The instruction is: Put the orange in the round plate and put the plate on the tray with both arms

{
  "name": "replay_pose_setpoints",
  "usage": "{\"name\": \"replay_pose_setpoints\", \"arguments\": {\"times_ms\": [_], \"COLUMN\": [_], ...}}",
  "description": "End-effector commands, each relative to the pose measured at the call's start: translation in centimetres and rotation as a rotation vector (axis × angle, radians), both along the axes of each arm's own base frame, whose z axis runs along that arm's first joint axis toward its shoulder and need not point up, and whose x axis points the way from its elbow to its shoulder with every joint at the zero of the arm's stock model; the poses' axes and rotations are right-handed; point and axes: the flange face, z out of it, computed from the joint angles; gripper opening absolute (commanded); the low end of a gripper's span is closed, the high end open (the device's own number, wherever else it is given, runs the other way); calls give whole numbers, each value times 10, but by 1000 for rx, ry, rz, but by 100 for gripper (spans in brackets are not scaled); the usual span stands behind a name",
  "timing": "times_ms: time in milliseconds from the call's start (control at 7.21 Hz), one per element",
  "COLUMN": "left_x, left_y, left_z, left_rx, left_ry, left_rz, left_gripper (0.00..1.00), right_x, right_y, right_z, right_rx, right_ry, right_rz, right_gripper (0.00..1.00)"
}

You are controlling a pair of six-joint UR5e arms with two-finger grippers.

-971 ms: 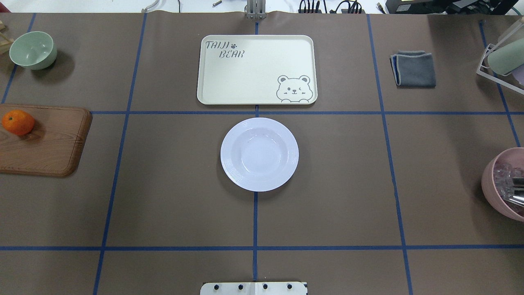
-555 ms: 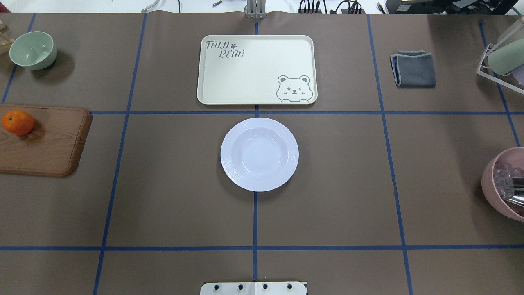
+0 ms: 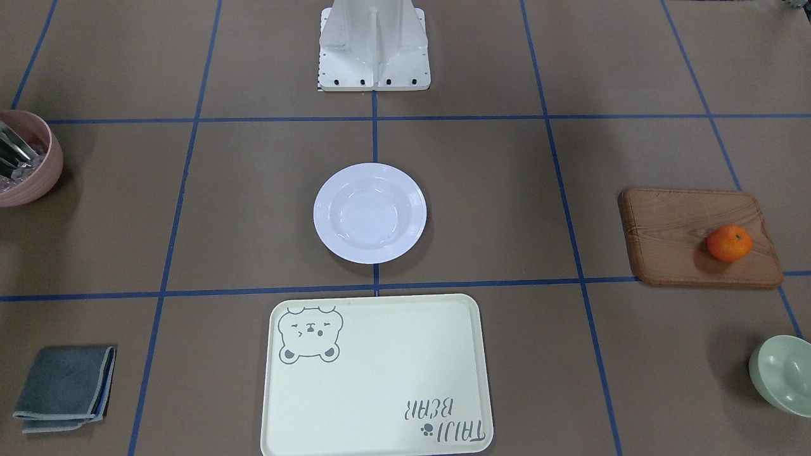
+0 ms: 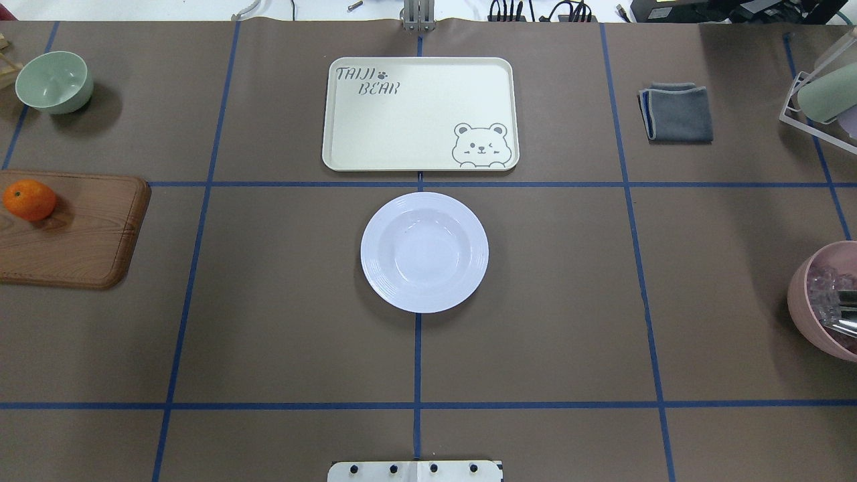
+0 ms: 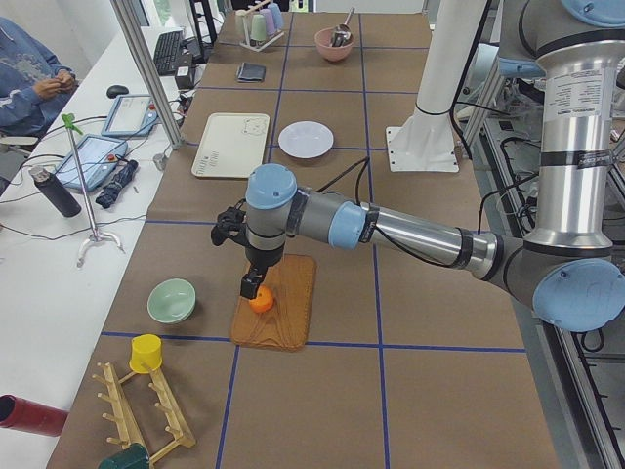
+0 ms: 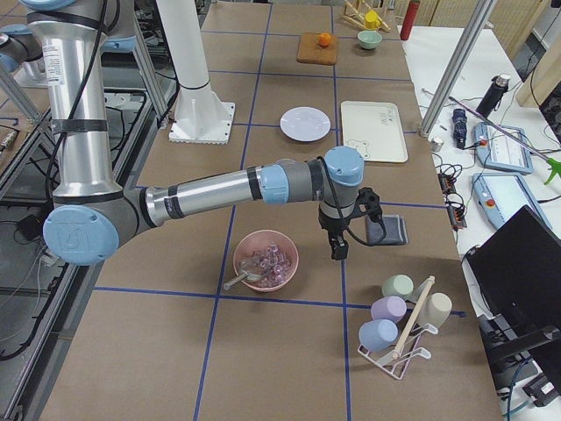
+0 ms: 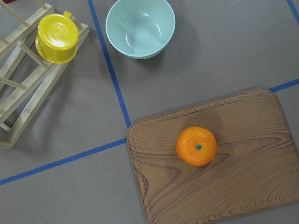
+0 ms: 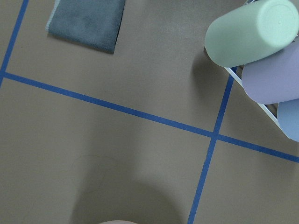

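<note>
The orange point(image 7: 196, 146) lies on a brown wooden board point(image 7: 243, 186) at the table's left end, also seen as the orange point(image 4: 29, 200). The left gripper point(image 5: 251, 286) hangs just above the orange point(image 5: 260, 301); I cannot tell whether it is open or shut. The round white plate point(image 4: 424, 252) sits empty at the table's middle. Just beyond it lies the cream tray point(image 4: 420, 114), bare. The right gripper point(image 6: 337, 248) hovers over the table between a pink bowl and a grey cloth; its state cannot be told.
A pale green bowl point(image 4: 53, 82) stands beyond the board, beside a wooden rack holding a yellow cup point(image 7: 57, 31). At the right end are a pink bowl point(image 6: 265, 260), a folded grey cloth point(image 4: 676, 112) and a cup rack point(image 6: 399, 329). A person point(image 5: 34, 73) sits at a side desk.
</note>
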Motion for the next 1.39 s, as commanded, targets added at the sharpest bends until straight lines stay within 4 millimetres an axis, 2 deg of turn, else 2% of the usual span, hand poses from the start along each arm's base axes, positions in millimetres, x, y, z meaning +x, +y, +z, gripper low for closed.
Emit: {"name": "replay_pose_setpoints", "arguments": {"times_ms": [0,139,277,416,555,694,832,971,1110,1249], "left_x": [4,15,25,61,86,99,103,111,131,158], "left_y": [-1,-12,-31,-46,-67,-78,-82,-88,-88,-84], "left_z": [9,36,34,22,6,15,37,68,81,81], "left_rx": [-17,-72,-88,-133,-119,-119,-119,-100,-100,-125], "left_ry": [-1,-3,-1,7,-13,-22,-22,-5,28,45], "left_rz": [8,29,27,17,16,31,36,14,-25,-28], "left_gripper": [98,98,98,98,98,98,98,98,98,98], "right_x": [-1,-5,-6,-6,-6,-7,-9,-10,-14,-15], "right_y": [1,-4,-5,-5,-4,-5,-5,-4,-3,-2], "right_z": [-3,-4,-8,-10,-11,-11,-12,-11,-14,-15], "right_rx": [5,8,16,18,22,25,39,47,43,40], "right_ry": [-18,-12,-16,-19,-22,-22,-25,-29,-68,-95], "right_rz": [-3,-9,-11,-11,-13,-15,-18,-20,-29,-34], "right_gripper": [100,100,100,100,100,100,100,100,100,100]}}
